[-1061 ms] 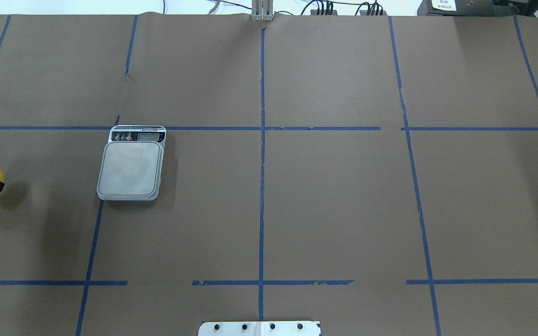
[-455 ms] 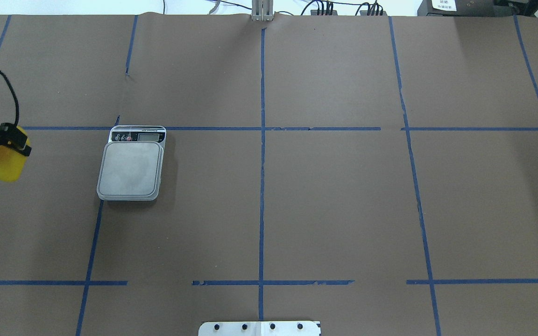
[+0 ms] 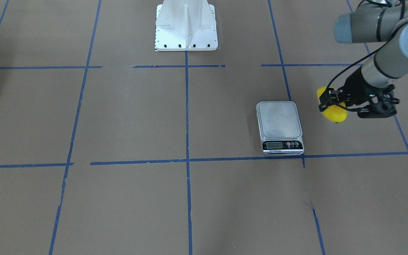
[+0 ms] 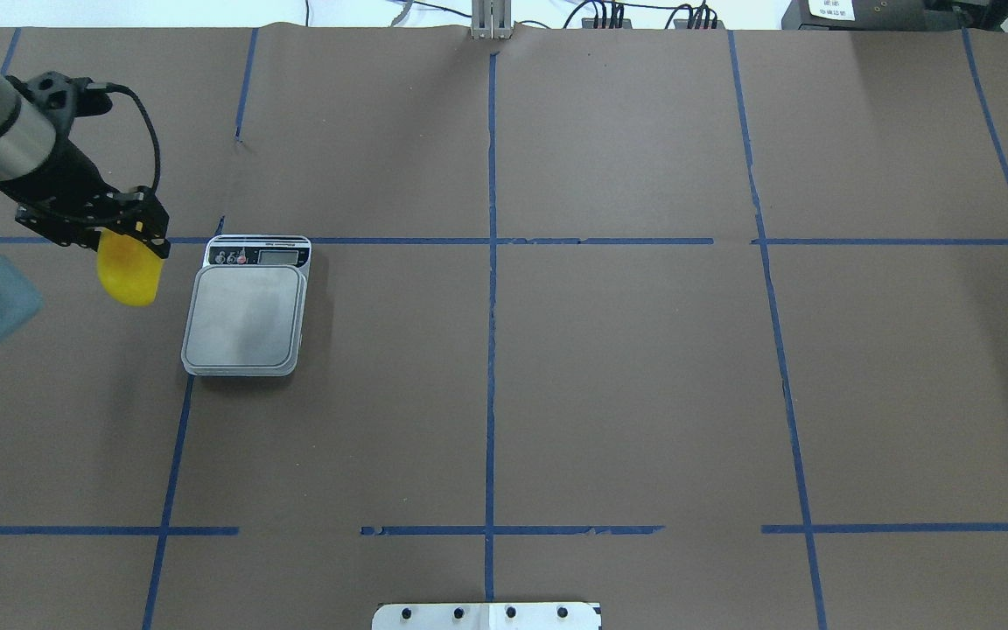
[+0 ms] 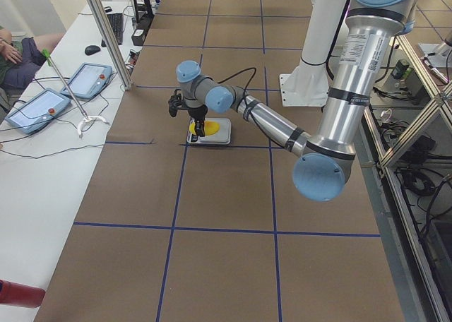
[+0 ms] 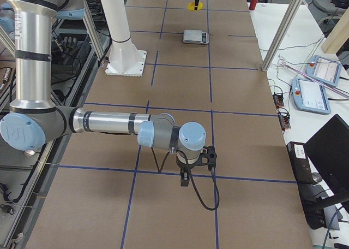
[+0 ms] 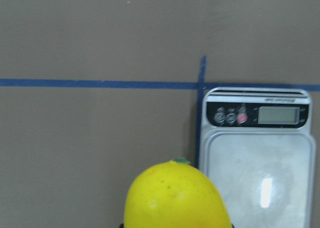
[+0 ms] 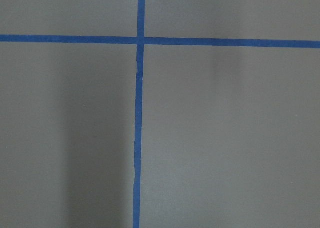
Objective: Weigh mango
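The mango [image 4: 129,278] is bright yellow and held at its top in my shut left gripper [image 4: 125,234], above the table just left of the scale [image 4: 246,319]. In the front view the mango [image 3: 334,114] hangs to the right of the scale [image 3: 279,120]. The left wrist view shows the mango [image 7: 175,198] low in the middle and the scale [image 7: 260,173] to its right, platform bare. My right gripper [image 6: 185,179] shows only in the exterior right view, low over the paper far from the scale; I cannot tell whether it is open or shut.
Brown paper with blue tape lines [image 4: 491,350] covers the table. The robot's white base [image 3: 186,26] stands at the near middle edge. Operators' tablets [image 5: 42,106] and cables lie on the side bench beyond the far edge.
My left gripper has carried the mango to the right and farther from the robot, from the table's left edge to just beside the scale. More of the left arm now shows.
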`<action>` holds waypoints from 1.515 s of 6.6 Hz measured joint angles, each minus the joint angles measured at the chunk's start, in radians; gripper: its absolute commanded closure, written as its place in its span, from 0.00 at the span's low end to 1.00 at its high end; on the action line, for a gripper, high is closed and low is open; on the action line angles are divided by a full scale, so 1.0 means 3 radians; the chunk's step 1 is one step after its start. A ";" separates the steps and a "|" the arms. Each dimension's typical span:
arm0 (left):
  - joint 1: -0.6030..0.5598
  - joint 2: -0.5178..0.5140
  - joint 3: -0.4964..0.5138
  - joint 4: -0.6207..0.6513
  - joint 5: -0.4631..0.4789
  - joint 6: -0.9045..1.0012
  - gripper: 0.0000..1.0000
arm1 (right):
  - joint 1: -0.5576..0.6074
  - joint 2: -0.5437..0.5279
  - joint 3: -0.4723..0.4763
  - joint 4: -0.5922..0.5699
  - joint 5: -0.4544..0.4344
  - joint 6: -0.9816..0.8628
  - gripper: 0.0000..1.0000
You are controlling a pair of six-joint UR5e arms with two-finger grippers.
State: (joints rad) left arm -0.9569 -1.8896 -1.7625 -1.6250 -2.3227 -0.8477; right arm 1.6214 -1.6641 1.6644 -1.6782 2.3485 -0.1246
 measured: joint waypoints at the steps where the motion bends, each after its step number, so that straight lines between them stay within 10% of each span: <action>1: 0.0161 -0.0044 0.0187 -0.0313 0.0007 -0.0221 1.00 | 0.0000 0.0000 0.0000 0.0000 0.0000 0.0001 0.00; 2: 0.0279 -0.0060 0.0325 -0.0553 0.0036 -0.0358 1.00 | 0.0000 0.0002 0.0000 0.0001 0.0000 0.0001 0.00; 4: 0.0395 -0.0089 0.0459 -0.0710 0.0133 -0.0422 0.01 | 0.0000 0.0003 0.0000 0.0001 0.0000 0.0001 0.00; 8: 0.0229 -0.0101 0.0329 -0.0696 0.0146 -0.0347 0.00 | 0.0000 0.0004 0.0000 0.0000 0.0000 0.0001 0.00; 10: -0.0224 -0.0015 -0.0046 -0.0009 0.0140 0.0425 0.00 | 0.0000 0.0003 0.0000 0.0002 0.0000 0.0001 0.00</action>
State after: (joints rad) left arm -1.0241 -1.8942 -1.7762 -1.6276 -2.2807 -0.7202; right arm 1.6214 -1.6632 1.6644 -1.6775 2.3485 -0.1243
